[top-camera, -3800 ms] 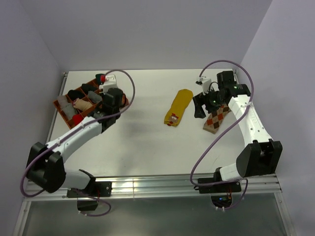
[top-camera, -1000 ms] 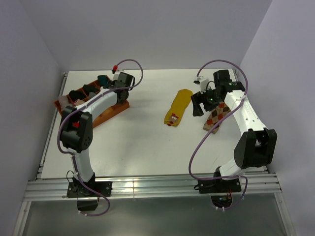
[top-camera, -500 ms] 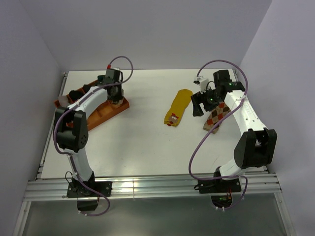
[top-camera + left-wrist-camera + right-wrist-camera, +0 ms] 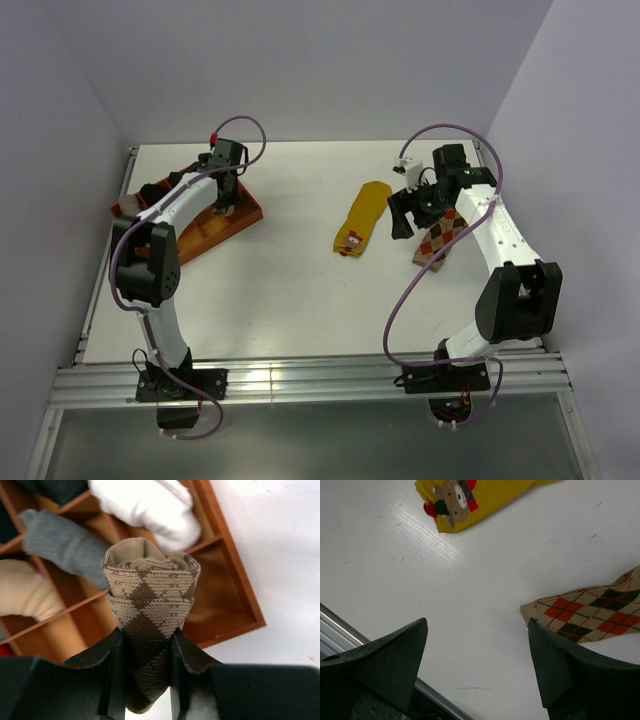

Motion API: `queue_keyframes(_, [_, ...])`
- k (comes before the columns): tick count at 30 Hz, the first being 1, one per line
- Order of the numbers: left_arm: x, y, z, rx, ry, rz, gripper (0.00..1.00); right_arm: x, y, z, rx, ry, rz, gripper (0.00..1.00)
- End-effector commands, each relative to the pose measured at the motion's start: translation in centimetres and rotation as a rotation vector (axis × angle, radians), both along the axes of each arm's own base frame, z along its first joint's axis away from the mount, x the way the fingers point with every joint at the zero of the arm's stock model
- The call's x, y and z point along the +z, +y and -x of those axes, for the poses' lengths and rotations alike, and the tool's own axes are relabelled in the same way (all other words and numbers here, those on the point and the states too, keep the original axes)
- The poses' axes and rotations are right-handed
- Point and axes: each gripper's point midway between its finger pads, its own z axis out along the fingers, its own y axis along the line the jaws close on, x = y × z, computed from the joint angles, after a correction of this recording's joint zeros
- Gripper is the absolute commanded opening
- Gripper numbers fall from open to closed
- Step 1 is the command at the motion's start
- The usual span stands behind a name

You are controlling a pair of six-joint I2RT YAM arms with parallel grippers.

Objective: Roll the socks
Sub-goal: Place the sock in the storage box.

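My left gripper (image 4: pixel 146 641) is shut on a rolled brown-and-cream argyle sock (image 4: pixel 147 587), held over an open compartment at the end of the wooden tray (image 4: pixel 232 565). In the top view the left gripper (image 4: pixel 225 198) hangs over the tray's right end (image 4: pixel 243 217). A mustard yellow sock (image 4: pixel 362 217) lies flat mid-table, its red label end (image 4: pixel 451 497) showing in the right wrist view. An orange-brown-cream argyle sock (image 4: pixel 440 240) lies flat to its right. My right gripper (image 4: pixel 404 216) hovers open between these two, and the argyle sock's end (image 4: pixel 590 612) lies by its right finger.
The tray's other compartments hold a white bundle (image 4: pixel 150 505), a grey bundle (image 4: pixel 60 540) and a beige bundle (image 4: pixel 25 595). A metal rail (image 4: pixel 300 380) runs along the table's near edge. Walls close in the left, back and right sides.
My left arm has swung its wrist over the tray toward its far right end, carrying the rolled sock. The right arm has barely moved and stays open.
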Motion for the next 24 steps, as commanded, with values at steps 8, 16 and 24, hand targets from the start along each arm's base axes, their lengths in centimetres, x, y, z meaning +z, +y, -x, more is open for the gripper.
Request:
queue_keyframes(8, [0.7, -0.7, -1.3, 0.029, -0.012, -0.257, 0.00, 0.4, 0.4, 0.0, 0.021, -0.020, -0.018, 0.88])
queue_keyframes(16, [-1.6, -3.5, -1.4, -0.041, 0.058, -0.279, 0.00, 0.3, 0.4, 0.1, 0.021, -0.017, -0.017, 0.88])
queue_keyframes(24, [-3.0, -5.8, -0.9, -0.148, 0.093, -0.156, 0.00, 0.0, 0.4, 0.1, 0.023, -0.007, -0.018, 0.88])
